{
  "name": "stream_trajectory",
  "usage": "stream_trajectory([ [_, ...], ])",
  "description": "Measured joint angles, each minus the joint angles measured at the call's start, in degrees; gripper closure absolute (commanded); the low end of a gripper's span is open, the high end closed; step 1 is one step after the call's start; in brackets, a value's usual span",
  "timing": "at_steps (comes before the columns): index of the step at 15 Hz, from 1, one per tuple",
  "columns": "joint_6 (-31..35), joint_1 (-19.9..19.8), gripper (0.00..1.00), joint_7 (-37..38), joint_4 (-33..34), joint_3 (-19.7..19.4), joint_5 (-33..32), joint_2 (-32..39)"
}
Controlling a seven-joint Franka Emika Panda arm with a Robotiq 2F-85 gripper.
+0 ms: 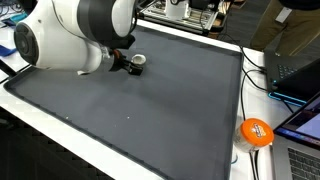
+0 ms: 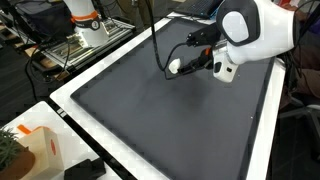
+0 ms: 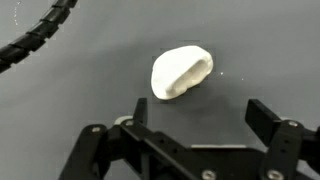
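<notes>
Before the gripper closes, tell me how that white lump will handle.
The white lump looks smooth and rounded, so it may slip or roll out of the open gripper. It seems small and probably light, so a nudge could slide it across the grey mat. Its even outline suggests it is stiff, not floppy.

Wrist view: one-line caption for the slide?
Open jaws just short of a white rounded object lying on the dark grey mat, black cable at top left.

Before you: a white lump [image 3: 180,72], matt and smooth, chalky in look, on the bench's dark grey mat [image 3: 60,110], matt and finely grained. Your fingers [image 3: 262,118] are matt black; the arm shell [image 2: 258,30] is glossy white plastic.
</notes>
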Motion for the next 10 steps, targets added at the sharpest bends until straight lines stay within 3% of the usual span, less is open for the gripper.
stream_trajectory([
  [10, 3.5, -0.8, 0.0, -0.7, -2.2, -0.3, -0.1, -5.2],
])
